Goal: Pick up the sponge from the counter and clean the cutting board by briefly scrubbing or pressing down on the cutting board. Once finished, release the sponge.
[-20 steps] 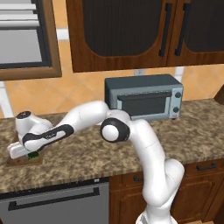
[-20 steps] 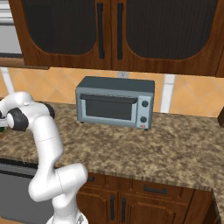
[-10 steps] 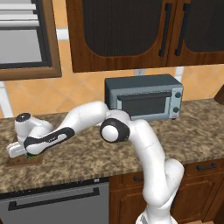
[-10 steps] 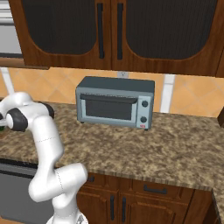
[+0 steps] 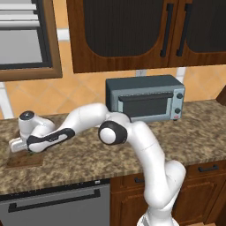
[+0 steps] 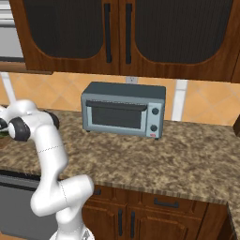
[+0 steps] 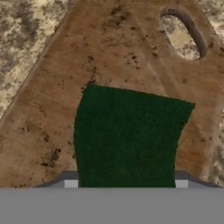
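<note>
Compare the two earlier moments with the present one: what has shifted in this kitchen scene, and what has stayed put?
Little has changed. In the left base view the hand with the gripper has risen slightly above the cutting board and stays low over it. The sponge remains between the jaws, against the board in the hand view. The toaster oven, counter and cabinets have not moved, nor has the camera.

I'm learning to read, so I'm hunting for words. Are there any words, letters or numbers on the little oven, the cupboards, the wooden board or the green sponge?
None: no text can be read anywhere.
Toaster oven: two round knobs and a small red spot, no readable marks.
Cupboard doors: plain dark panels with handles.
Cutting board: only wood grain and a handle hole.
Sponge: plain dark green.
Counter: only speckles.
</note>
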